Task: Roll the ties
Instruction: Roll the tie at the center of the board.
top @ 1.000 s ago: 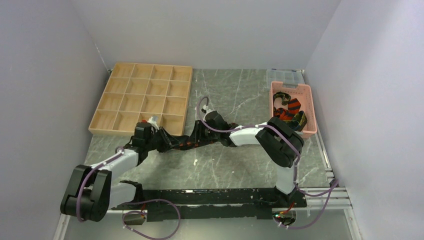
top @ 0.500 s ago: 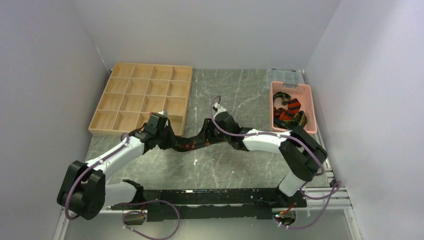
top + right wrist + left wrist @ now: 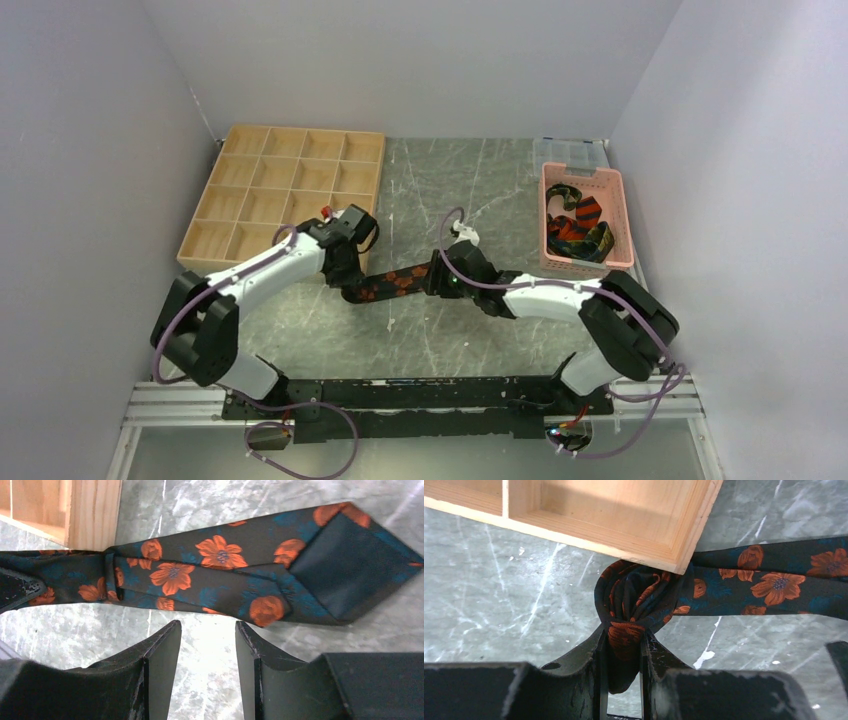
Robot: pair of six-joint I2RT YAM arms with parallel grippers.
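Left gripper is pinching the bunched end of the flowered tie, which is stretching rightward across the tabletop under the wooden tray's corner.

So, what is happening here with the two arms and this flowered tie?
Both arms are working on one dark tie with orange flowers, stretched out on the table. The left gripper is shut on its bunched end, close to the corner of the wooden tray. The right gripper is open, just short of the wide pointed end, holding nothing. No neat roll shows yet. More ties lie in the pink basket.
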